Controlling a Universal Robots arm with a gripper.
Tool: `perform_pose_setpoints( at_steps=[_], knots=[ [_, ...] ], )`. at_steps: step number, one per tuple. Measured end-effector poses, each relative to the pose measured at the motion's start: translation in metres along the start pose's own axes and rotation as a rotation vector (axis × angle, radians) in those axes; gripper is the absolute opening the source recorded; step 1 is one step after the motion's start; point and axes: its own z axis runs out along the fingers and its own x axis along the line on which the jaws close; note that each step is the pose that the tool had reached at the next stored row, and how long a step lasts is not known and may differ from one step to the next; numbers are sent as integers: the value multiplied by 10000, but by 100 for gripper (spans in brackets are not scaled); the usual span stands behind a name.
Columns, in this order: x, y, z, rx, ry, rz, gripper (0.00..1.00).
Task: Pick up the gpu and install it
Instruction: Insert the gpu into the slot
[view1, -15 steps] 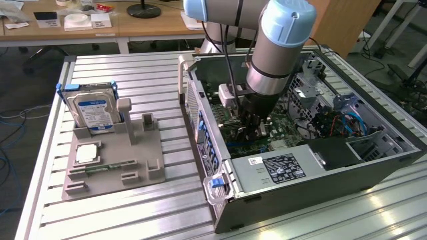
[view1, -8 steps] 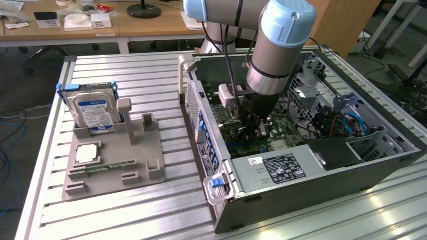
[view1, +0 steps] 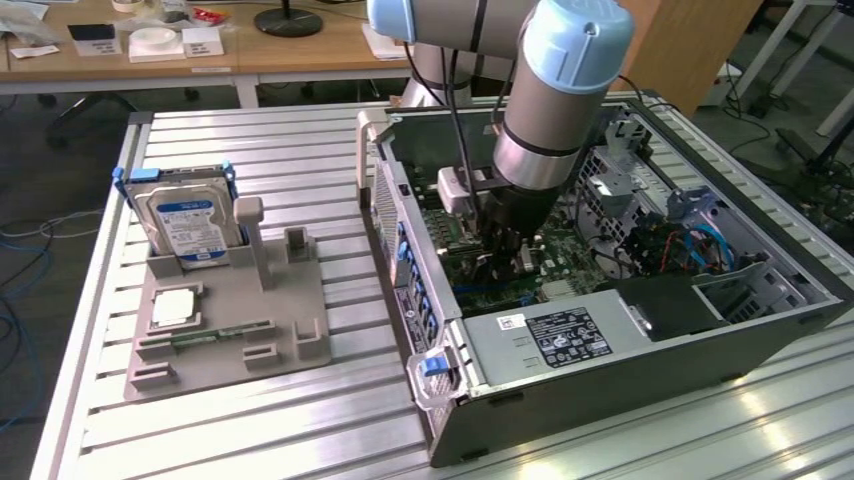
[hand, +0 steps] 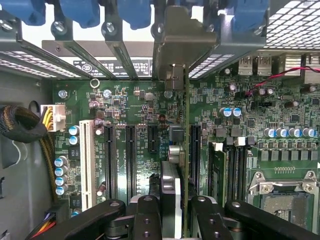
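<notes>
The install step is in hand: the gripper (hand: 175, 212) pinches the gpu (hand: 176, 150) edge-on between its black fingers (hand: 145, 215), inside the computer case (view1: 747, 340) just above the green motherboard (hand: 135, 165). Seating it seems to call for a straight press into 1 long black slot (hand: 195, 150), its grey metal end meeting the ribbed rear brackets (hand: 120, 45).

The gripper (hand: 176, 215) is clamped on the gpu (hand: 172, 195), seen edge-on between its black fingers (hand: 145, 215), the card's grey metal bracket (hand: 176, 40) reaching ahead to the case's rear slot openings. Beneath lies the green motherboard (hand: 140, 105). Expansion slots (hand: 130, 160) run parallel on one side of the claw; memory slots (hand: 235, 165) and the CPU socket (hand: 285, 200) lie on the other.
</notes>
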Motion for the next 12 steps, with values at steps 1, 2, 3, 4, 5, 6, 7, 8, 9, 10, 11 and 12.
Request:
perform_pose_setpoints(
  at_steps=[1, 2, 3, 4, 5, 6, 7, 8, 9, 10, 11, 12],
  knots=[
    [0, 0, 0, -1, 1, 0, 28],
    [0, 0, 0, 0, -1, 0, 28],
    [0, 1, 1, 0, -1, 0, 28],
    [0, 4, 1, 1, -1, 2, 28],
    [0, 8, 3, 3, -1, 2, 28],
    [0, 11, 5, 2, 0, 0, 28],
    [1, 12, 7, 0, -1, -1, 28],
    [1, 12, 12, 0, -1, -3, 28],
    [1, 13, 20, 0, -2, -2, 28],
    [1, 14, 29, 0, -2, 0, 28],
    [2, 14, 40, 0, -1, 0, 28],
    [3, 15, 49, -3, 3, 0, 28]
  ],
)
